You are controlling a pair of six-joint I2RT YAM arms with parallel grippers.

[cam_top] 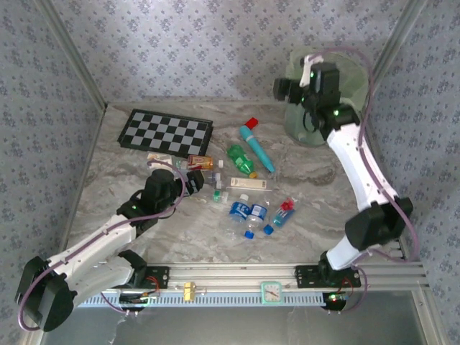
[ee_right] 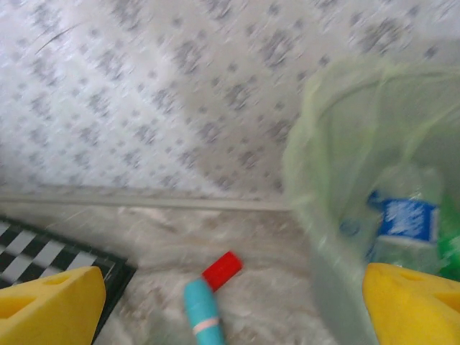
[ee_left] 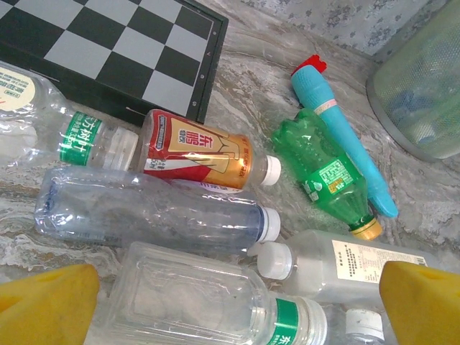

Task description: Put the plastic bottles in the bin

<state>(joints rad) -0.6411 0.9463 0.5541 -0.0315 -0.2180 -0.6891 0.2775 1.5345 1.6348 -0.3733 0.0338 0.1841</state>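
Note:
Several plastic bottles lie mid-table: a green one (cam_top: pixel 241 159), blue-labelled ones (cam_top: pixel 241 210), a white one (cam_top: pixel 251 185). My left gripper (cam_top: pixel 181 178) hangs open low over the left cluster. In its wrist view the yellow fingers (ee_left: pixel 43 302) straddle a clear green-labelled bottle (ee_left: pixel 208 298) without touching it, with a clear white-capped bottle (ee_left: pixel 151 212) and an orange-label bottle (ee_left: pixel 198 158) just beyond. My right gripper (cam_top: pixel 293 88) is open and empty beside the pale-green bin (cam_top: pixel 298 128). The bin (ee_right: pixel 359 165) holds a blue-labelled bottle (ee_right: pixel 406 219).
A teal tube with a red cap (cam_top: pixel 257 147) lies between the bottles and the bin. A chessboard (cam_top: pixel 165 131) lies at the back left, close behind the left cluster. Patterned walls close off the back and sides.

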